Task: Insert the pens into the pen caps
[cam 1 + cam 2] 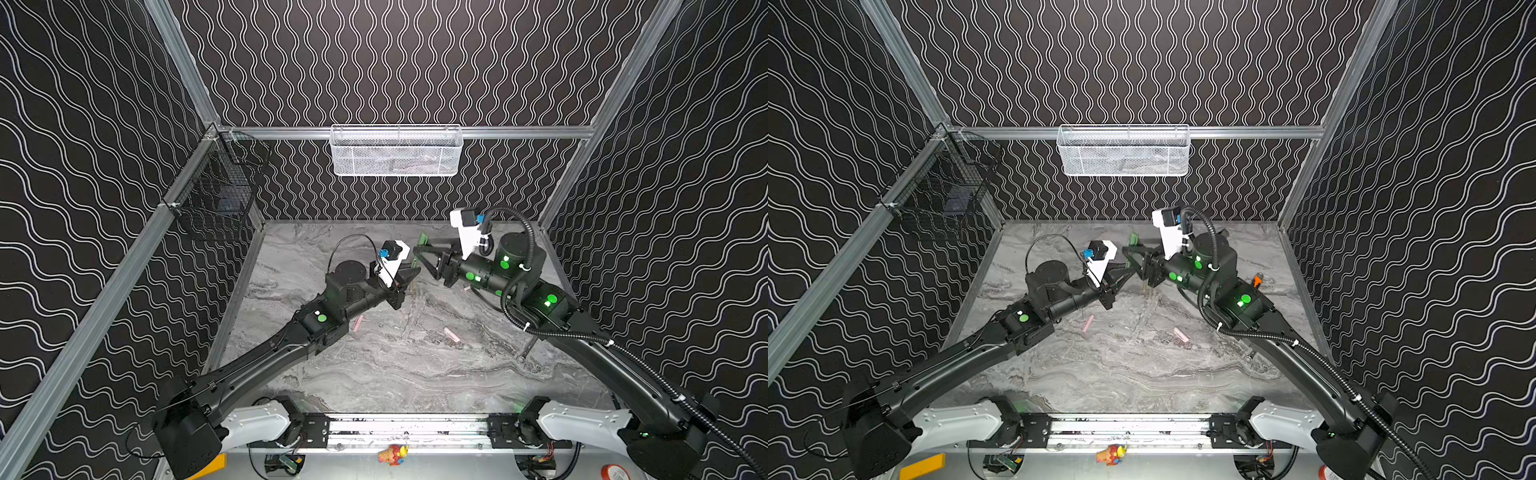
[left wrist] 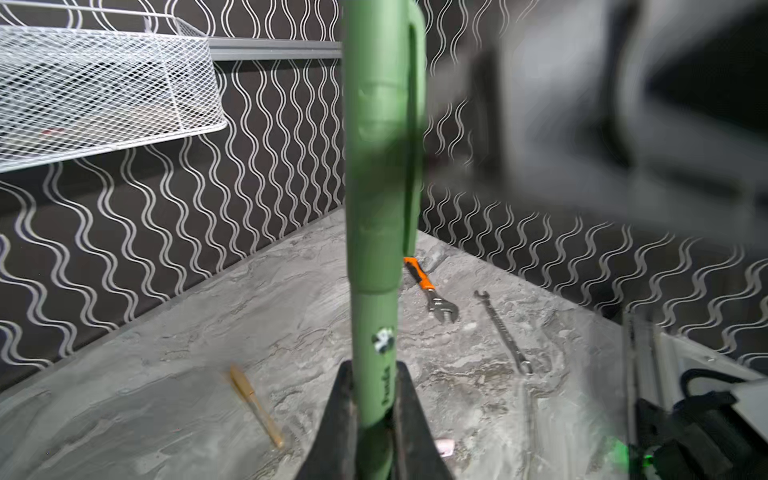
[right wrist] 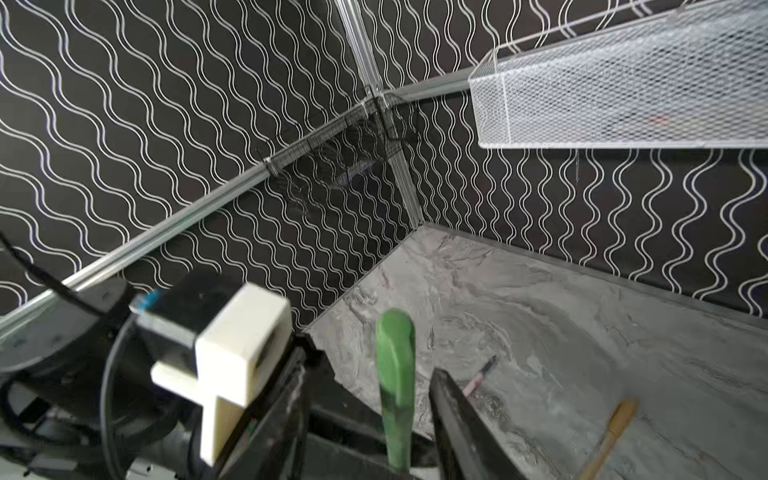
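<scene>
Obs.: left end effector (image 2: 373, 370) gripped the green pen (image 2: 372, 316) low on its barrel, above the table (image 2: 166, 374), so the far end stayed free. The green cap (image 2: 382, 145) sat over that end and looked seated. The right end effector (image 3: 370, 370) stood parted around the cap, not touching it. The top views showed a pink cap (image 1: 358, 323) loose on the table.

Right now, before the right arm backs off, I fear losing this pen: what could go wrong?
The right end effector, open, flanks the green cap; a sideways retreat could snag its clip. The left end effector grips the green pen only by its barrel, so a knock might tilt it.
</scene>
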`<state>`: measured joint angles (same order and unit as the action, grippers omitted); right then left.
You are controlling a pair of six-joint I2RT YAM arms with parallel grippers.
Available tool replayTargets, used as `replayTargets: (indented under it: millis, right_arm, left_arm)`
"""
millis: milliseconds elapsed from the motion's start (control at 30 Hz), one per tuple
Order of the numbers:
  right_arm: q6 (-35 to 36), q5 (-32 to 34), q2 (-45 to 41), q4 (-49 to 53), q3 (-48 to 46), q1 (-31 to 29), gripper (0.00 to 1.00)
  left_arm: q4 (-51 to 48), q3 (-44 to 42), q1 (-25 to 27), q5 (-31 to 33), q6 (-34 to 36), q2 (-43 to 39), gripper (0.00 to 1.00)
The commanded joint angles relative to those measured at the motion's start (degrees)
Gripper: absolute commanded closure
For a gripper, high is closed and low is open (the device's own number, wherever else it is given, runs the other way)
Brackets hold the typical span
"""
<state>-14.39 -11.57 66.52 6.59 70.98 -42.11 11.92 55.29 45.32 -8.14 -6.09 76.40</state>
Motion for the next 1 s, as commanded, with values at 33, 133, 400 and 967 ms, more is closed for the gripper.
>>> replayTargets:
  millis: [33,133,400,967]
  right_arm:
    - [2.61,2.43,0.34,3.16,-0.56,-1.30,0.51]
    - [2.79,2.03,1.27,2.32,-0.49,-1.49,0.56]
    - [1.65,-0.18,3.83,-1.58,0.82,-1.71,0.78]
    - [-0.88,6.44,4.21,-2.42,4.29,-0.81,0.92]
  left_arm:
    - [3.17,0.08,-0.36,-2.70,-3.47,-0.36,1.00]
    - [4.03,-0.47,-0.32,-3.27,-4.34,-0.98,1.00]
    - [5.62,-1.47,-0.37,-3.89,-5.24,-1.86,1.00]
    - [7.14,-3.68,-0.40,2.11,-5.55,-4.81,0.13]
